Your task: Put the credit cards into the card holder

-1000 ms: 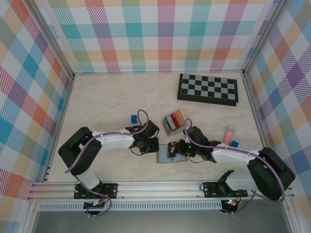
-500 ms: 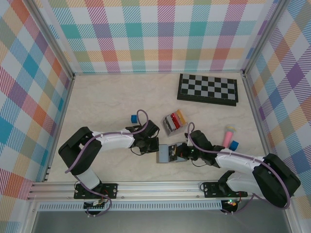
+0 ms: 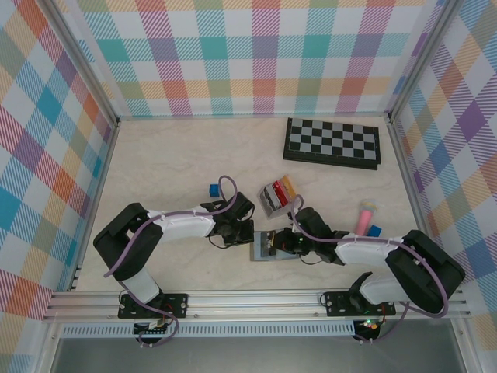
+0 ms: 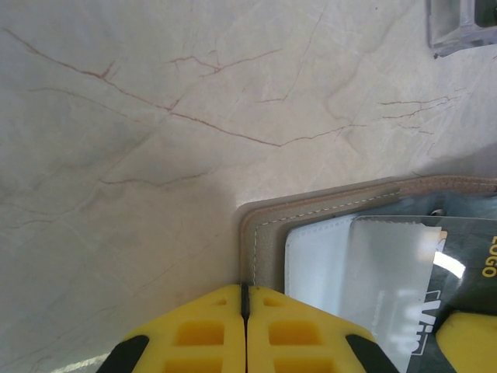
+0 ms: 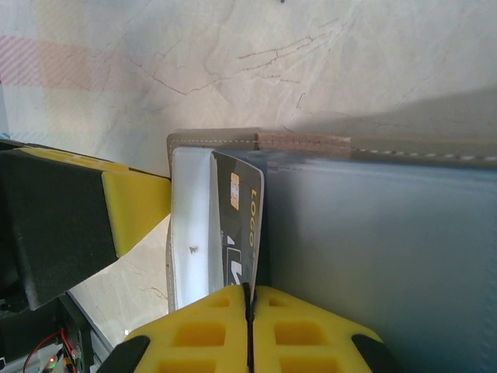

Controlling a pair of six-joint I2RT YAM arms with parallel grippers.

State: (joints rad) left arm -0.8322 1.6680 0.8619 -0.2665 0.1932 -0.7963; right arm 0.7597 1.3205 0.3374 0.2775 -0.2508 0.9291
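Right end effector (image 5: 248,299) pinches black credit card (image 5: 237,225) — long axis toward 12 o'clock, tip inside card holder (image 5: 373,233). Left end effector (image 4: 245,295), pressed together, at holder's 9 o'clock.

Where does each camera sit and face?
Top external: above, behind the left arm and right arm, looking down at the table; they flank the holder.
Left wrist: on that arm, faces the holder's corner past shut left jaws.
Right wrist: on that arm, faces the card pinched in right jaws.
Both wrist views share holder and card.
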